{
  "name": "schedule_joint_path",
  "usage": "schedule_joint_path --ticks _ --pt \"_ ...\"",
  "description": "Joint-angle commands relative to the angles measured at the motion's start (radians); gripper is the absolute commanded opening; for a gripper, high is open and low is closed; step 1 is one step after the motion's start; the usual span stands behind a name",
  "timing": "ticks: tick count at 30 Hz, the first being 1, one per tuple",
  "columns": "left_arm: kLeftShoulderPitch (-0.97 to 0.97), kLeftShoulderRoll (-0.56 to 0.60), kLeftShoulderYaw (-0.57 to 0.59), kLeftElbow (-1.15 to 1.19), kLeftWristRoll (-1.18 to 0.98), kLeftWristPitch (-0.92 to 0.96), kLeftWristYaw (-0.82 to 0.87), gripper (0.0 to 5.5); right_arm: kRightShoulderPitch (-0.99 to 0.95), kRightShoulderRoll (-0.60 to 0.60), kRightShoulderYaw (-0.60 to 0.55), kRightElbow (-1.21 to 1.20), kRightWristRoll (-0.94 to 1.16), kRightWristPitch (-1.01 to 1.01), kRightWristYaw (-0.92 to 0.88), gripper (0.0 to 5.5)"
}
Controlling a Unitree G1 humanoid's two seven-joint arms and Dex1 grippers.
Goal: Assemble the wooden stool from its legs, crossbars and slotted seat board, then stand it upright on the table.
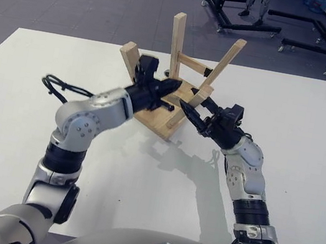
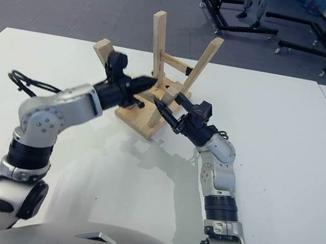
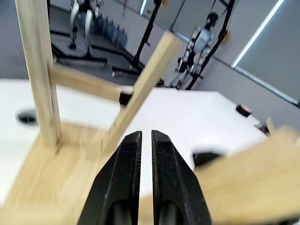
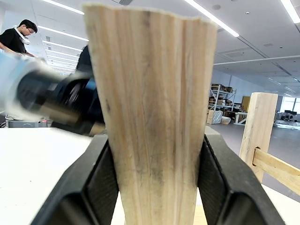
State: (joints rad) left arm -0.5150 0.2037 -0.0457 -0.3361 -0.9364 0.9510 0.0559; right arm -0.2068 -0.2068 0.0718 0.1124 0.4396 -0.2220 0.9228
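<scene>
At upper centre, mid-assembly: seat board [image 1: 154, 120] on counter [image 1: 309, 154], legs [image 1: 177, 42] up, crossbar [image 1: 192, 64] fitted; right tool [image 1: 186, 107] clamped on front leg [image 4: 152, 117], left tool [image 3: 146, 140] pinched together, empty; uprighting not yet done.

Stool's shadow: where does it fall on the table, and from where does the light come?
Left eye view: the stool casts a soft shadow on the white table, on the side toward the robot. Right wrist view: ceiling light strips shine overhead; no glare on the gripped wooden leg.
</scene>
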Motion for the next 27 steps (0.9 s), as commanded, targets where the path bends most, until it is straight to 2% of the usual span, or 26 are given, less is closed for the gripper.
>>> schedule_joint_path --ticks 1,13,16,22,27 --pt "-0.129 -0.016 0.065 -0.023 -0.041 0.06 0.047 0.35 0.025 -0.015 0.037 0.005 -0.042 0.023 0.012 2.09" --pt "-0.031 0.018 0.072 -0.068 0.0 0.124 0.014 0.35 0.052 -0.029 0.083 0.018 -0.099 -0.049 -0.008 2.09" --pt "0.037 0.029 0.031 -0.075 0.04 0.115 -0.01 0.35 0.056 -0.033 0.085 0.032 -0.096 -0.054 -0.016 2.09" --pt "0.045 -0.035 0.068 -0.098 0.02 0.111 -0.003 0.35 0.078 -0.027 0.081 0.077 -0.071 -0.055 -0.014 2.09" --pt "0.094 -0.016 -0.024 -0.105 0.1 0.109 -0.048 0.35 0.081 -0.03 0.084 0.08 -0.066 -0.055 -0.015 2.09"
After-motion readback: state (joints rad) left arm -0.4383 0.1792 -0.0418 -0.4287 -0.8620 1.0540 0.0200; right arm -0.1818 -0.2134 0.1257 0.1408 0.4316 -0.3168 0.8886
